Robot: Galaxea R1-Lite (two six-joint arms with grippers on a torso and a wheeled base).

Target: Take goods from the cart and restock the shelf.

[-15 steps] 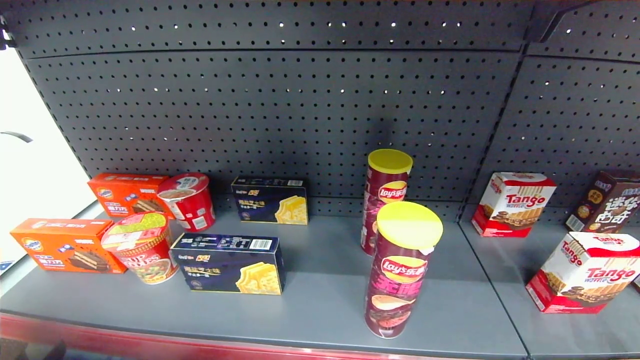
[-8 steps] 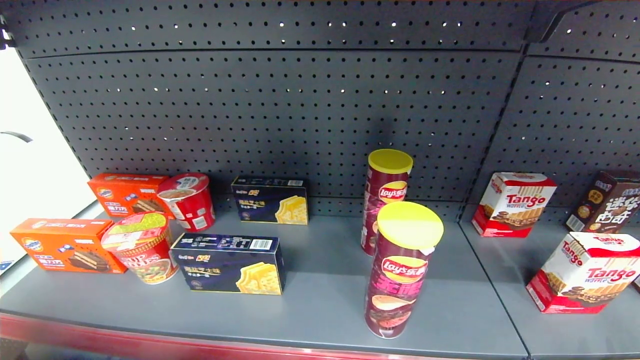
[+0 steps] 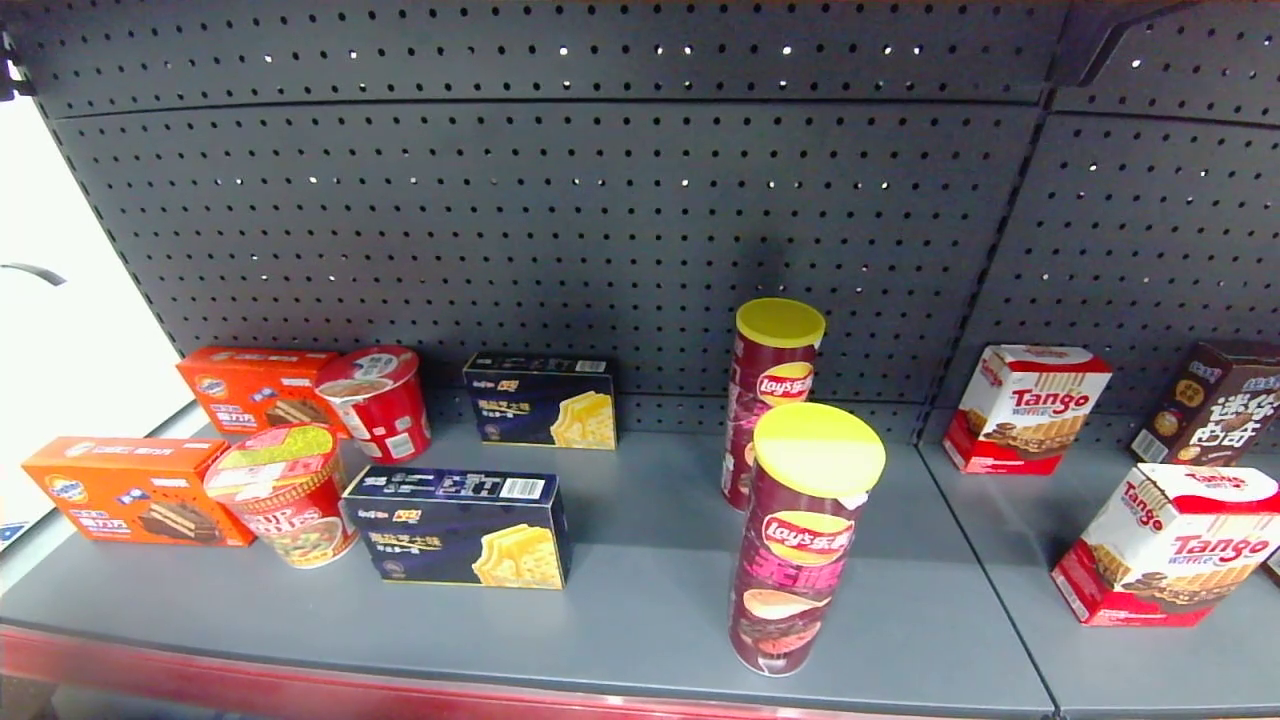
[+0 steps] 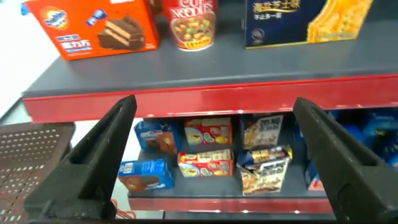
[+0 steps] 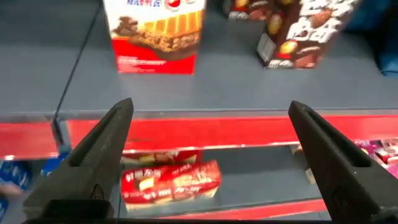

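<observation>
While nothing on the shelf (image 3: 640,620) has shifted, left gripper (image 4: 214,104) and right gripper (image 5: 211,107) hang before it, fingers spread, empty: a fresh pick is due.

I read the shelf (image 3: 640,610) from my left in front-and-back pairs. The front cake box (image 3: 135,490) has the rear cake box (image 3: 255,385) behind it. Just to their right stand the front noodle cup (image 3: 282,495) and rear noodle cup (image 3: 375,400), then the front cracker box (image 3: 460,528) and rear cracker box (image 3: 540,400). The front chip can (image 3: 805,540) and rear chip can (image 3: 770,390) stand upright mid-shelf. On the right section sit the rear wafer box (image 3: 1025,408) and front wafer box (image 3: 1165,545), with the biscuit box (image 3: 1215,405) at the far-right back.
</observation>
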